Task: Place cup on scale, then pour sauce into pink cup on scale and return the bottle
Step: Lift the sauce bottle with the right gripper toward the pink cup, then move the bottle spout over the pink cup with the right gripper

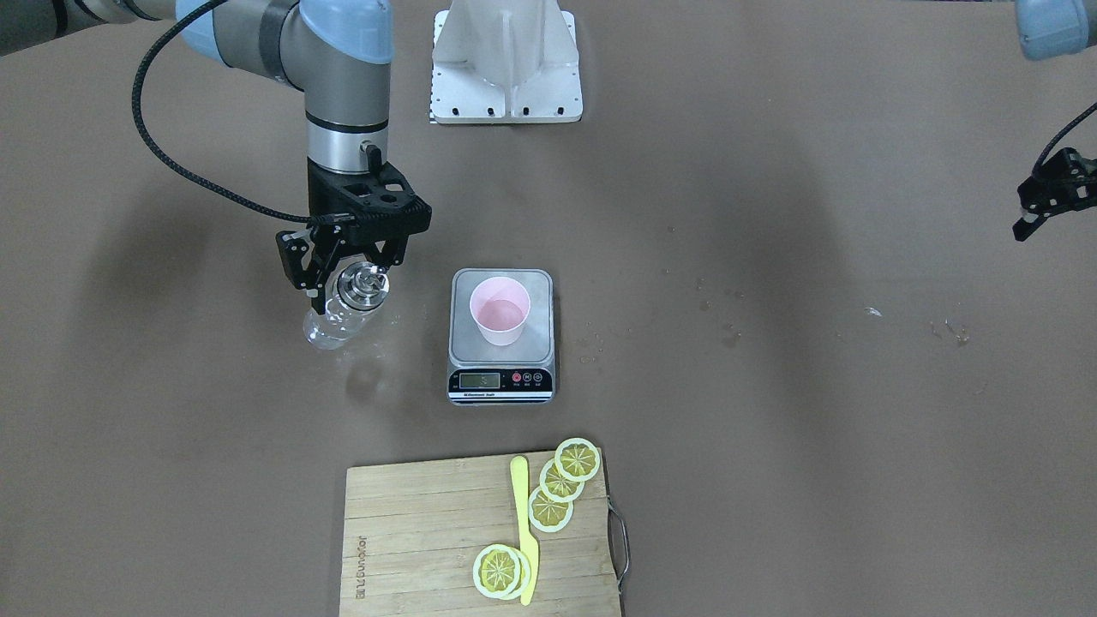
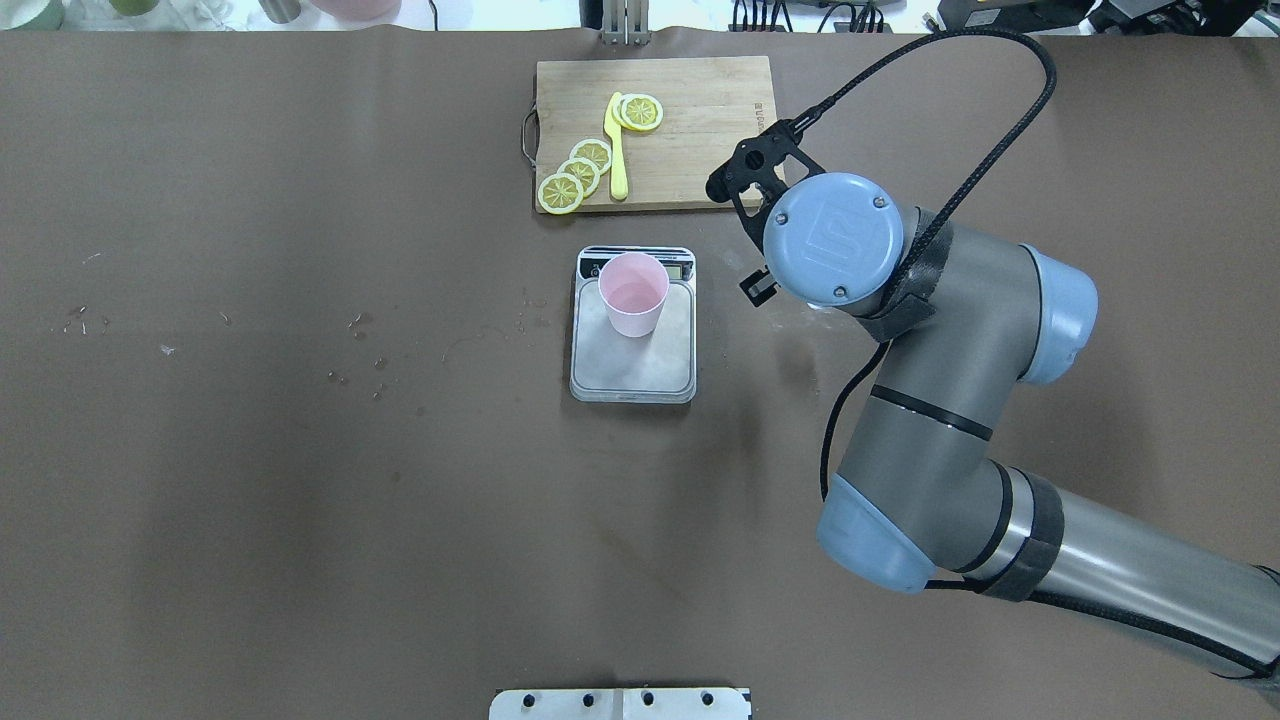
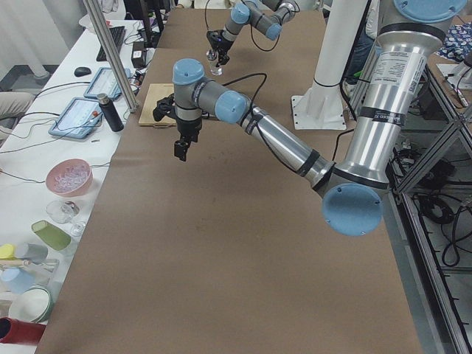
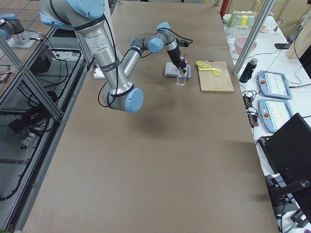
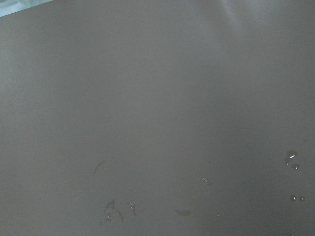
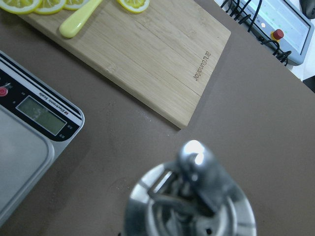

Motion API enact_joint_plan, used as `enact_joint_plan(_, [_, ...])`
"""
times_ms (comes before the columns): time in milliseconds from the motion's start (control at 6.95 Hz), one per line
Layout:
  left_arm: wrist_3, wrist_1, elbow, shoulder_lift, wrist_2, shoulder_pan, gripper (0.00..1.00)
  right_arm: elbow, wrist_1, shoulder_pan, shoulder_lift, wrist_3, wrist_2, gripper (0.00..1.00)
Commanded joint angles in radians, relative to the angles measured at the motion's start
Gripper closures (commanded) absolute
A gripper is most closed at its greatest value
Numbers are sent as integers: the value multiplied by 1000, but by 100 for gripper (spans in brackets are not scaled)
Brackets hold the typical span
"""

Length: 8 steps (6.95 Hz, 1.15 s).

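The pink cup (image 1: 500, 313) stands upright on the silver scale (image 1: 527, 347), also seen from overhead as the cup (image 2: 633, 295) on the scale (image 2: 650, 365). My right gripper (image 1: 350, 287) is shut on the neck of the clear glass bottle (image 1: 337, 324), to the robot's right of the scale. The bottle leans slightly toward the scale. Its base is off the table. Its metal cap (image 6: 192, 196) fills the bottom of the right wrist view, beside the scale's display (image 6: 42, 115). My left gripper (image 1: 1041, 206) hangs far off at the table's other end; open or shut is unclear.
A wooden cutting board (image 1: 411, 531) with lemon slices (image 1: 561, 484) and a yellow knife (image 1: 523, 531) lies beyond the scale. Droplets (image 1: 728, 330) dot the brown table on the robot's left. The robot's white base mount (image 1: 506, 60) is behind the scale.
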Motion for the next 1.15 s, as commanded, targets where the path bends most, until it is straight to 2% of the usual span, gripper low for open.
enact_joint_plan(0, [30,-102,51,64,-64,-35,3,-6,-90,-27,55,0,-29,100])
enact_joint_plan(720, [73,-154,51,154,-101,-63,3,-98,-247,-47,193,-52,-89,100])
enact_joint_plan(1007, [95,-154,75,158,-127,-96,3,-131,-279,-58,210,-69,-121,100])
